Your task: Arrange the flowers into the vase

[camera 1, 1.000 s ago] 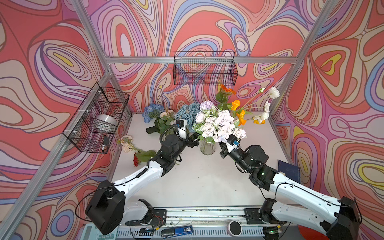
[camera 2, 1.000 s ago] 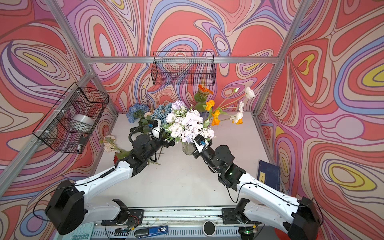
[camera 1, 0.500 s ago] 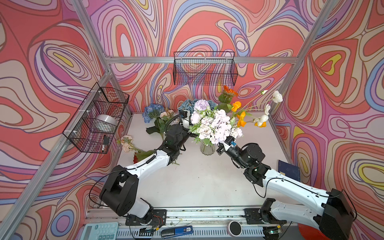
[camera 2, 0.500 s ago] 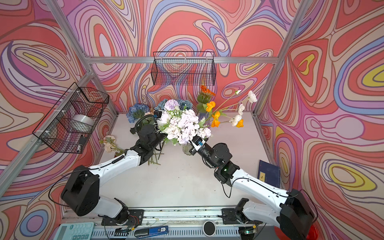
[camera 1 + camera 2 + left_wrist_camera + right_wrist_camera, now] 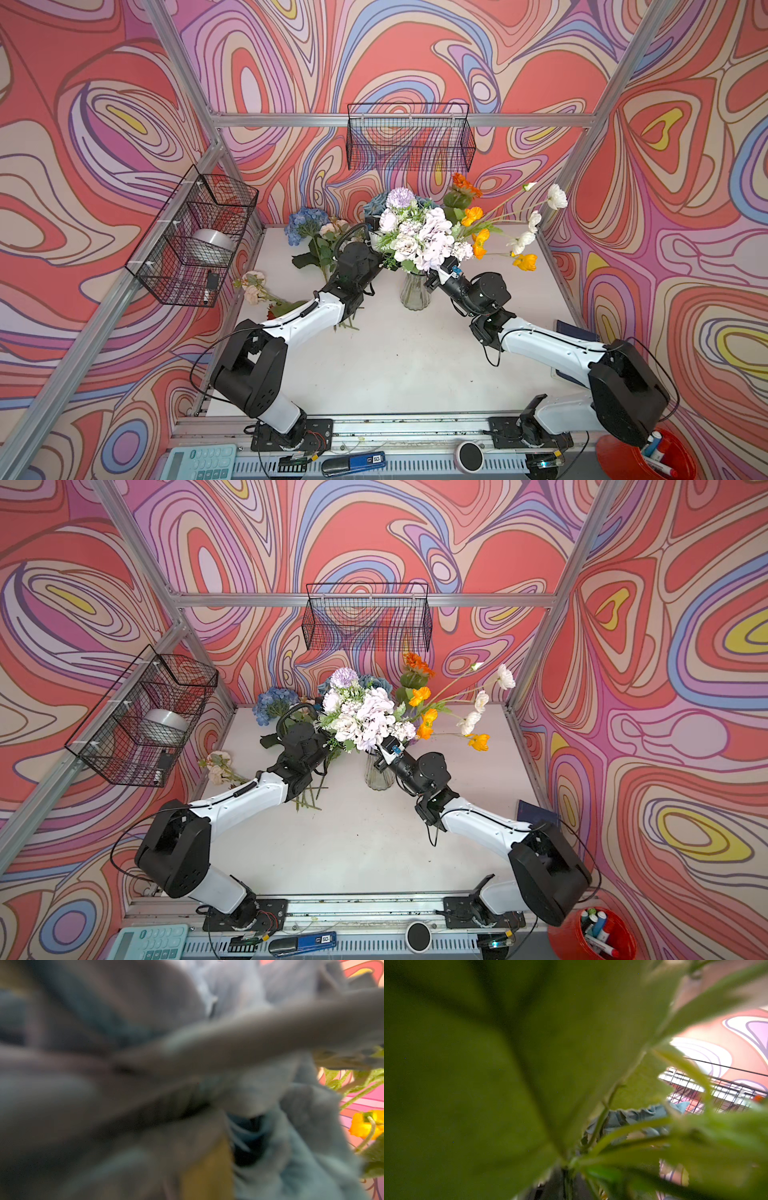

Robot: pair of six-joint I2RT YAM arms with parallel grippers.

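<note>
Reaching into flowers (image 5: 428, 241) in a glass vase (image 5: 413, 293) on the desk (image 5: 395, 357), right tool (image 5: 432, 277) closed beside the vase neck, left tool (image 5: 375, 235) hiding among blue petals (image 5: 307, 1136), state unreadable

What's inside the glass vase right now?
Green stems show through the glass vase. The white and lilac flowers and orange flowers rise above it. Their heads cover its mouth, so which stems sit inside is hidden.

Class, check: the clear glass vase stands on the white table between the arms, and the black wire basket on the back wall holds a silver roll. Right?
No: the silver roll sits in the black left-wall wire basket, as both top views show.
</note>
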